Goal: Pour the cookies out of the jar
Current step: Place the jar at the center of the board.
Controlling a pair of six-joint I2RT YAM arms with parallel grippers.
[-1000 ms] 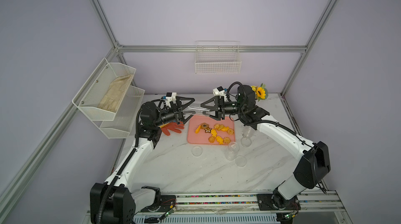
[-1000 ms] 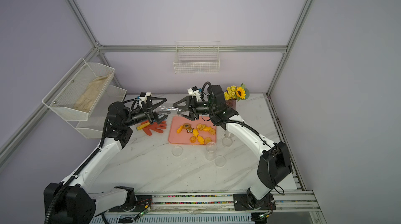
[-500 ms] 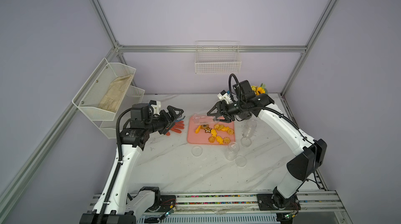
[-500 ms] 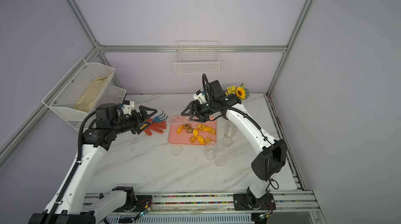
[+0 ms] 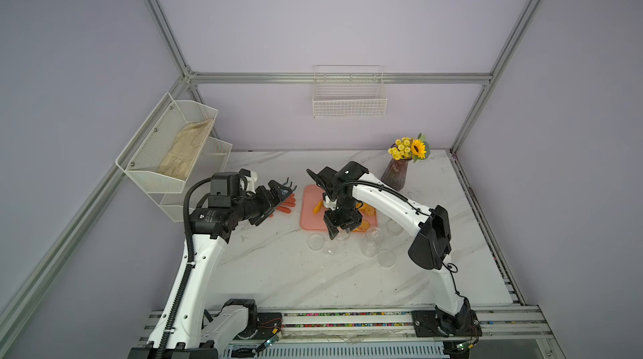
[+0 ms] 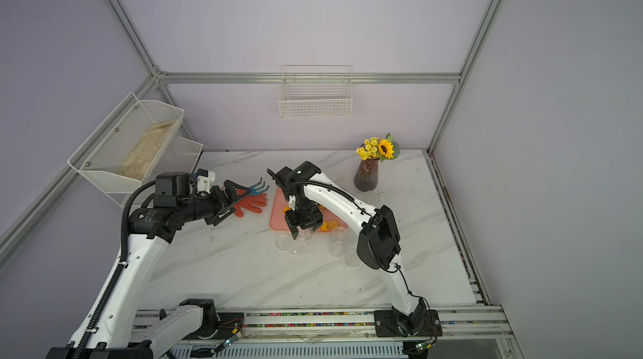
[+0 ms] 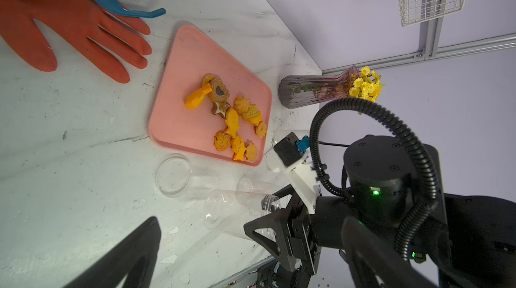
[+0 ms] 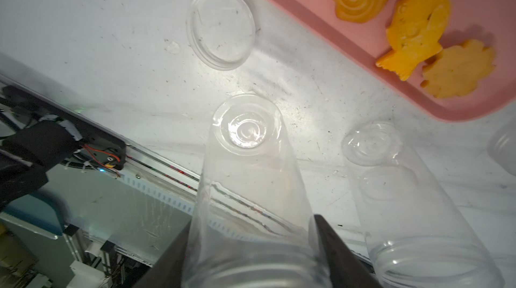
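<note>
A white marble desk (image 5: 278, 270) stands inside lilac walls framed with aluminium rails. Near its middle lies a flat pink plastic tray (image 5: 309, 216). The cookies (image 7: 231, 122), small orange-yellow biscuits in flower, swirl and star shapes, are spread loosely over the tray's half nearer the purple glass vase (image 5: 395, 174). None are in a jar.

The right arm (image 5: 382, 200) rises from the front rail to a high, sharply bent elbow. Its forearm reaches back across the tray and its wrist is turned straight down. The right gripper (image 5: 341, 232) hangs at the tray's front edge, clamped on an empty clear plastic jar (image 8: 245, 175) just below the mouth. The jar is upright, mouth up, just off that front edge. Whether its base touches the desk I cannot tell. Off the same edge are a second clear jar (image 8: 405, 189), standing apart from the first, and a round clear lid (image 8: 222, 27) lying flat.

The left arm (image 5: 201, 263) climbs from the rail, its forearm about level and pointing at the tray. The left gripper (image 5: 275, 200) has its fingers spread wide, holding nothing. It hovers over a red rubber glove (image 7: 69, 27) beside the tray's edge farthest from the vase.
</note>
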